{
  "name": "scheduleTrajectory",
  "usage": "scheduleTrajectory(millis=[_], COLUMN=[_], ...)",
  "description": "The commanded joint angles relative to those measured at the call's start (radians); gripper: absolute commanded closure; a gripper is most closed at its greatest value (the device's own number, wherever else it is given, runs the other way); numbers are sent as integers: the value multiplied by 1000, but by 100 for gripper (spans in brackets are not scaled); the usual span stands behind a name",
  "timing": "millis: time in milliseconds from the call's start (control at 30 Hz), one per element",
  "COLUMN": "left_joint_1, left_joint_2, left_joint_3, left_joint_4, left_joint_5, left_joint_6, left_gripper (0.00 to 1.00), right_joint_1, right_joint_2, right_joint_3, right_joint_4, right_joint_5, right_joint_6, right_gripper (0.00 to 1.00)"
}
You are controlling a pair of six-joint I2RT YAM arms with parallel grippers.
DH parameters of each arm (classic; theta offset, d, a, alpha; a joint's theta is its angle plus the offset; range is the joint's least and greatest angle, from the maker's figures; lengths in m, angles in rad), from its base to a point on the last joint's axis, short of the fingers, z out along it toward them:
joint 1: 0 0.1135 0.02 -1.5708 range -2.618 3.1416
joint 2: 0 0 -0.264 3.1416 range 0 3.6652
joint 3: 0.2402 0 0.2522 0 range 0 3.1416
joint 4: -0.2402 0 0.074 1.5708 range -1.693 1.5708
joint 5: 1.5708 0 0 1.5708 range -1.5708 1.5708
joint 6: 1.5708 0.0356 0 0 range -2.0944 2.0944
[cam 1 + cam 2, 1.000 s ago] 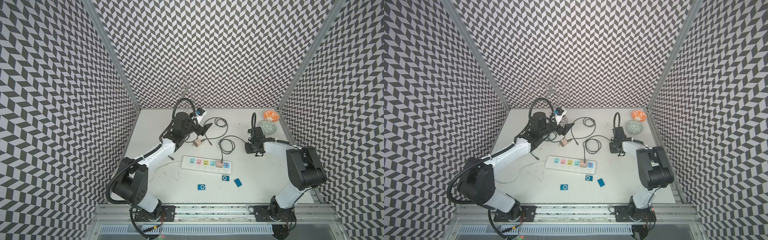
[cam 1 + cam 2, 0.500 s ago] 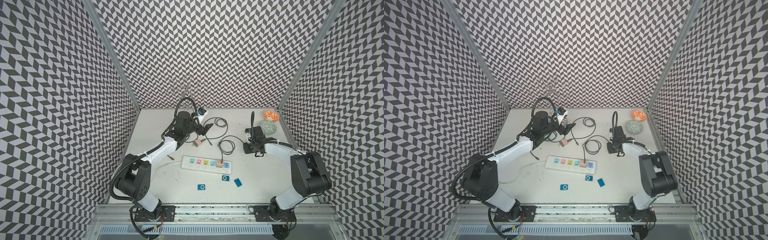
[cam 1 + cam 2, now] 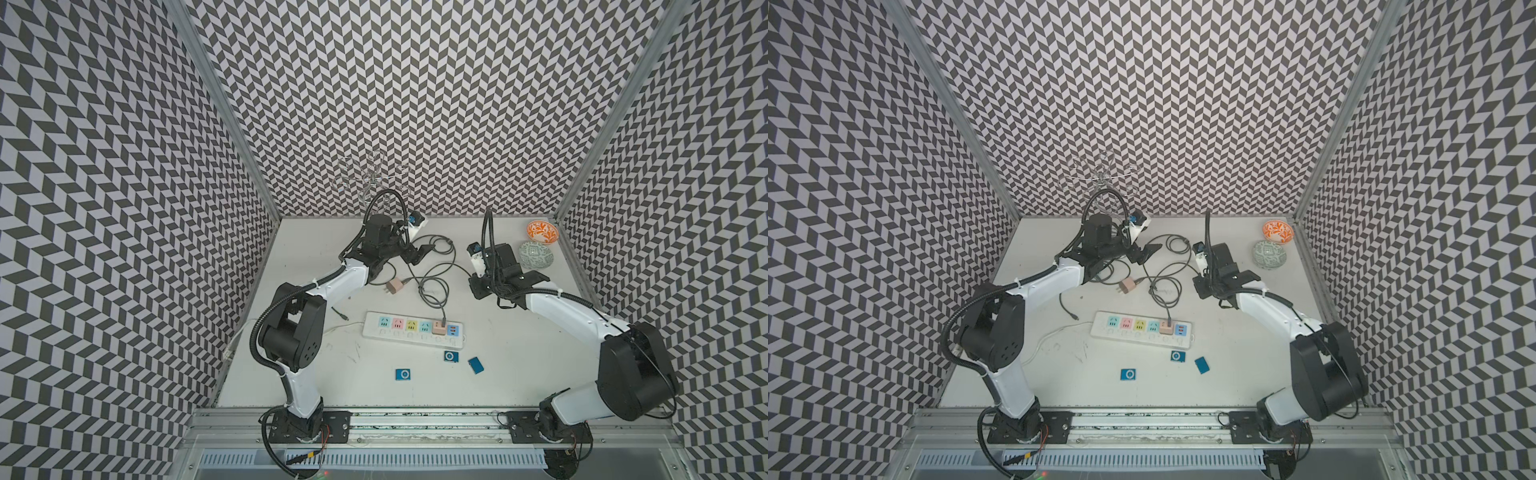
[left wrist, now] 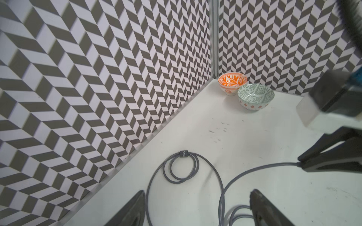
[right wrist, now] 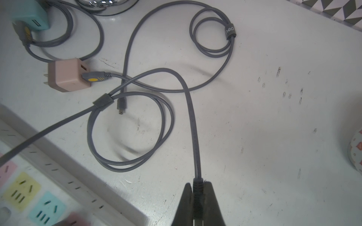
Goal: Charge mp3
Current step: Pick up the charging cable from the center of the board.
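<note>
Three small blue mp3 players lie in front of the white power strip (image 3: pixel 413 330): one to the left (image 3: pixel 404 374), one by the strip's right end (image 3: pixel 451 356), one face down (image 3: pixel 476 365). They show in both top views, e.g. (image 3: pixel 1128 374). My right gripper (image 5: pixel 197 185) is shut on the plug end of a grey cable (image 5: pixel 193 127), right of the cable tangle (image 3: pixel 473 286). My left gripper (image 4: pixel 197 197) stands open high over cable loops (image 4: pixel 182 166) at the back (image 3: pixel 415 253). Both grippers are far from the players.
A loose pink charger (image 5: pixel 68 78) with a USB plug in it lies among the cables; a teal charger (image 5: pixel 31 17) lies beyond it. Another pink charger (image 3: pixel 438 327) sits in the strip. Two bowls, orange (image 3: pixel 542 230) and green (image 3: pixel 536 254), stand at the back right corner.
My right gripper has shifted left and a little toward the back with the cable end in it. The left arm has swung slightly, its gripper staying open over the cables.
</note>
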Motion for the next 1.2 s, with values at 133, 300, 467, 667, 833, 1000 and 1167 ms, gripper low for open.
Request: scheduleTrajectory(millis=[133, 300, 467, 667, 833, 1000, 1167], left_joint_1=[3, -6, -25, -40, -43, -50, -62], left_joint_2=[63, 114, 146, 147, 161, 180, 191], left_joint_3=[30, 101, 139, 123, 145, 152, 166], left_joint_4=[-5, -61, -124, -144, -156, -167, -168], left_joint_5=[171, 266, 334, 395, 444, 452, 425], left_joint_6=[319, 452, 522, 540, 494, 494, 484], left_gripper=[20, 20, 23, 27, 27, 30, 47], right_joint_1=[30, 56, 75, 83, 97, 108, 113], right_joint_2=[-56, -64, -69, -90, -96, -100, -102], right_joint_3=[26, 45, 75, 81, 91, 107, 116], right_joint_4=[24, -1, -36, -13, -3, 7, 20], right_joint_5=[-65, -61, -55, -64, -71, -78, -82], right_joint_6=[-51, -75, -78, -87, -94, -91, -93], right_gripper=[99, 99, 100, 100, 99, 100, 100])
